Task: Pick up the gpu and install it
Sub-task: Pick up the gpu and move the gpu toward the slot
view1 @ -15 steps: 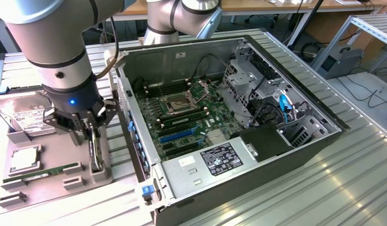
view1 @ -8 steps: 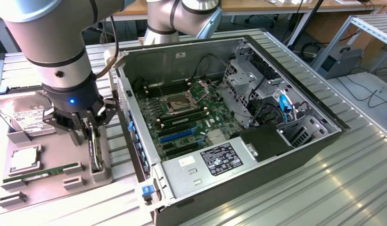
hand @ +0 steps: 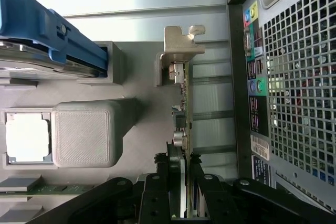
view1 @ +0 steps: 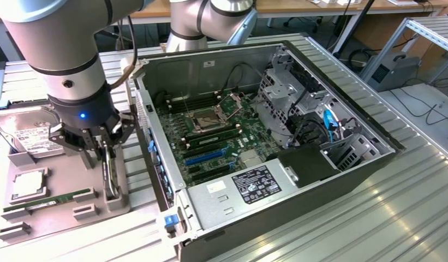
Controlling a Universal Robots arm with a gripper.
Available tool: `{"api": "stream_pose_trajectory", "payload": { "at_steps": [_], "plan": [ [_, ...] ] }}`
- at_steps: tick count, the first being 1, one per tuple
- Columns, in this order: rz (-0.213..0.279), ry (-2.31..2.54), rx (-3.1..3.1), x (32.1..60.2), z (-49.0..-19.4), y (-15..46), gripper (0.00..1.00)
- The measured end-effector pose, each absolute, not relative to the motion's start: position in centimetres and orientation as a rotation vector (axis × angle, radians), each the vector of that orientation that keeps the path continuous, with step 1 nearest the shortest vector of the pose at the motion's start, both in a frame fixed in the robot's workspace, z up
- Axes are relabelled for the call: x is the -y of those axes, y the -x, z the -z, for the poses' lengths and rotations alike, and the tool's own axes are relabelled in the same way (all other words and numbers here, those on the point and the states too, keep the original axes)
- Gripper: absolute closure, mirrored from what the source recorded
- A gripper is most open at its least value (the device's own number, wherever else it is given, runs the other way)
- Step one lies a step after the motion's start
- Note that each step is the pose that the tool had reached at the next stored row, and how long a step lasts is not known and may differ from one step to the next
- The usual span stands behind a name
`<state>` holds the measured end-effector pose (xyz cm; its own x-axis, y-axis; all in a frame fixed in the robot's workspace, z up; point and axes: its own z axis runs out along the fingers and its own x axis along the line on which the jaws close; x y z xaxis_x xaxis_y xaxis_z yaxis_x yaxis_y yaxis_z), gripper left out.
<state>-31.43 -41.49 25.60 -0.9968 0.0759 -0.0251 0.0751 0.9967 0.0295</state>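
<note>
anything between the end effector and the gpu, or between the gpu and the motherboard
Nothing visible stands between them: the end effector is closed on the gpu, which stands on edge in the grey holder. The case wall stands between that holder and the motherboard.

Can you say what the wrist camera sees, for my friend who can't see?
The fingers pinch the gpu, a thin card standing on edge in a gray tray. The computer case with its grid of holes is next to it, and a square chip rests in the tray.
</note>
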Motion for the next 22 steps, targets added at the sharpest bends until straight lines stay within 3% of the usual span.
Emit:
{"api": "stream_pose_trajectory", "payload": {
  "at_steps": [22],
  "plan": [
    [-0.045, -0.118, -3.113, 41.49, -26.52, 31.43, 0.73]
  ]
}}
